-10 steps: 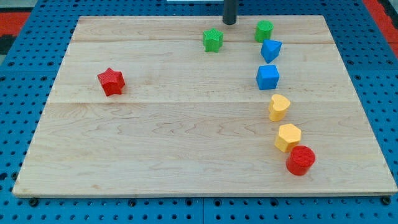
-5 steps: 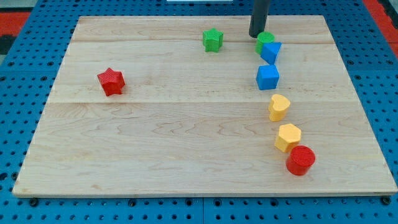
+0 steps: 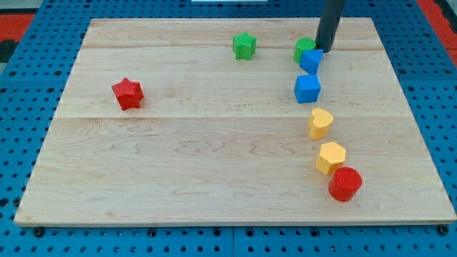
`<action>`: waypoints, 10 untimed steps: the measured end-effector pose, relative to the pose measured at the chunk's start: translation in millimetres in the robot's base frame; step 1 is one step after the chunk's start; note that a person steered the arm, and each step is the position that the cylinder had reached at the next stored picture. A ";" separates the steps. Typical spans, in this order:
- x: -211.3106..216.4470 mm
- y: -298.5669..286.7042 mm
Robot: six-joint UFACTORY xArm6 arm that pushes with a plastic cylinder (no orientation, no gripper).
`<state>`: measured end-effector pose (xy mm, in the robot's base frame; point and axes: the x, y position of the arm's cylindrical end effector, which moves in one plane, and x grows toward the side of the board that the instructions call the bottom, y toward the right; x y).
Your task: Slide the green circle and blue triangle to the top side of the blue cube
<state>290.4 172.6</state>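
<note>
The green circle [image 3: 303, 48] sits near the view's top right, touching the blue triangle [image 3: 311, 60] just below and right of it. The blue cube [image 3: 308, 88] lies directly below the triangle, a small gap apart. My tip [image 3: 325, 48] is at the upper right of the blue triangle, right of the green circle, close to both. The rod rises out of the view's top.
A green star [image 3: 244, 46] lies left of the circle. A red star [image 3: 128, 93] is at the view's left. Below the cube run a yellow heart [image 3: 320, 123], a yellow hexagon [image 3: 331, 157] and a red circle [image 3: 345, 183].
My tip moved right along the view's top, from left of the green circle to its right. The green circle slid down against the blue triangle.
</note>
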 end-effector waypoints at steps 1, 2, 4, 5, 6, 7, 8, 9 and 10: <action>21.7 -0.2; 39.3 5.0; 46.3 -10.2; 29.5 31.0; -25.5 60.9; -83.6 5.0; -96.6 -93.0; -62.0 -185.6; -25.2 -243.1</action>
<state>265.1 -70.5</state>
